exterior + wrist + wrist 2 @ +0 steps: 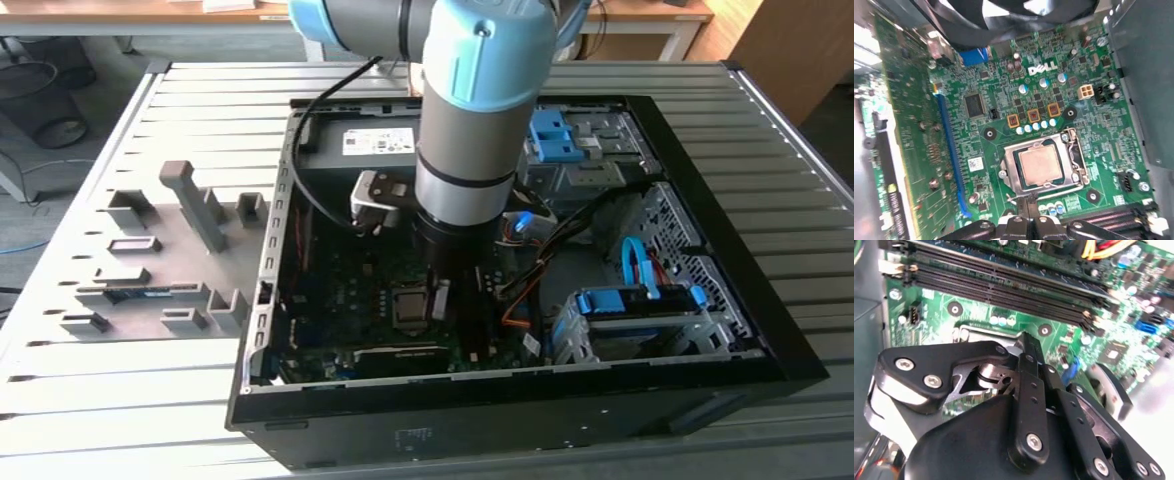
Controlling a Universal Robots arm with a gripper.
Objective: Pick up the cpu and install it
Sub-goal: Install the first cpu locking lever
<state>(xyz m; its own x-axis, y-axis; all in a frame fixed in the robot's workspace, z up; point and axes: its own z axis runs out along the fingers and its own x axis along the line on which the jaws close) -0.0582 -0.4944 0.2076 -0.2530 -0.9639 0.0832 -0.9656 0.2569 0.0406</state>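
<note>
The cpu [1040, 165] sits flat in the motherboard's socket [1074, 162], framed by the metal bracket, in the first wrist view; in the exterior view the socket [416, 303] lies low in the open computer case [747, 330], just to the exterior view's left of the arm's lower end. The gripper [1024, 347] hangs close above the green motherboard [979, 315], its black fingers drawn together with nothing between them, near the black memory slots [1004, 282].

Arm [467, 120] vertical — gripper [1026, 352] fingers together.
</note>
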